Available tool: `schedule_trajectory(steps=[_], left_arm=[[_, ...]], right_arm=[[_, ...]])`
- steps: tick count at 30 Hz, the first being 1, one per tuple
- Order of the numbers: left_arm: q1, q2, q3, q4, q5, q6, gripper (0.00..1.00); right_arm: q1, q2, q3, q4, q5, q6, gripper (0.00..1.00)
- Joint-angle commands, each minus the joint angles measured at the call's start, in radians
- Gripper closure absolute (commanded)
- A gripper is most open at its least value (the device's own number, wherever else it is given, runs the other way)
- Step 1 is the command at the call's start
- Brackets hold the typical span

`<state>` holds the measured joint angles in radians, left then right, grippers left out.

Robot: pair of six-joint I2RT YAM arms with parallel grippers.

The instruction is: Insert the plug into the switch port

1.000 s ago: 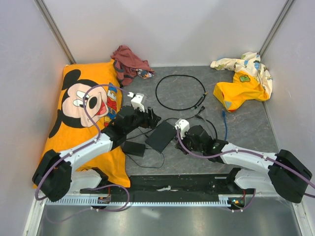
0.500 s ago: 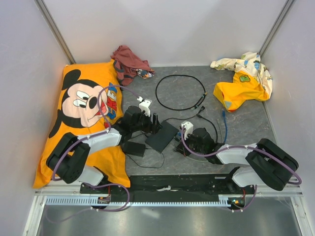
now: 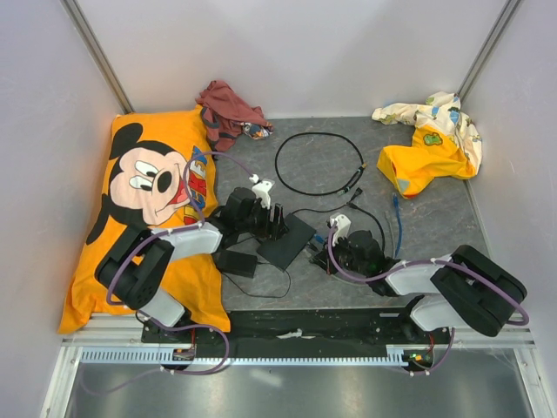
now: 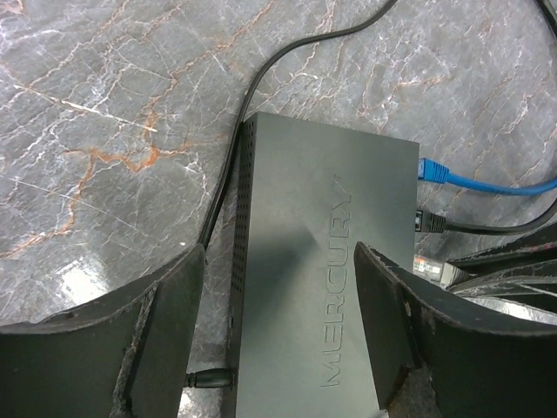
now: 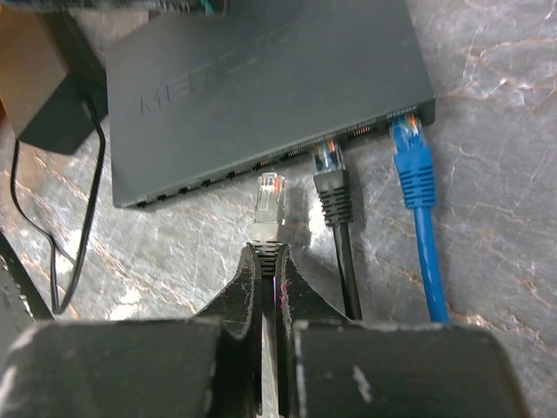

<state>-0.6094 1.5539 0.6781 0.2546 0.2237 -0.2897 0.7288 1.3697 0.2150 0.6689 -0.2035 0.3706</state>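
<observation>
The switch (image 3: 288, 242) is a thin matte-black box marked MERCURY. In the right wrist view its port row (image 5: 261, 164) faces me. My right gripper (image 5: 265, 258) is shut on the boot of a grey plug (image 5: 270, 202), whose clear tip sits just short of the port row. A black plug (image 5: 331, 174) and a blue plug (image 5: 409, 148) sit in ports to its right. My left gripper (image 4: 278, 257) is open over the switch (image 4: 322, 261). One of its fingers (image 4: 130, 340) is beside the vented edge, and the other is over the opposite side.
A black adapter brick (image 3: 235, 263) with a thin cord lies left of the switch and shows in the right wrist view (image 5: 52, 113). A barrel plug (image 4: 209, 378) enters the switch's side. A coiled black cable (image 3: 318, 163), an orange pillow (image 3: 148, 209) and clothes (image 3: 431, 144) lie around.
Both arms have come lower. My left gripper has moved down onto the switch's end. My right gripper with the plug has shifted slightly lower.
</observation>
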Motion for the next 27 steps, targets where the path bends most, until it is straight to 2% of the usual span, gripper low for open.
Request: schedule_trajectory(steps=[1,16,27], left_arm=[[0.005,0.018,0.032,0.006,0.034,0.044,0.25],[0.005,0.043,0.031,0.023,0.071,0.040,0.27],[0.005,0.044,0.032,0.018,0.085,0.038,0.28]], right_arm=[[-0.012,0.025,-0.002,0.110,-0.005,0.050,1.00],[-0.015,0.088,0.020,0.159,-0.068,0.071,1.00],[-0.020,0.060,0.034,0.135,-0.022,0.037,1.00]])
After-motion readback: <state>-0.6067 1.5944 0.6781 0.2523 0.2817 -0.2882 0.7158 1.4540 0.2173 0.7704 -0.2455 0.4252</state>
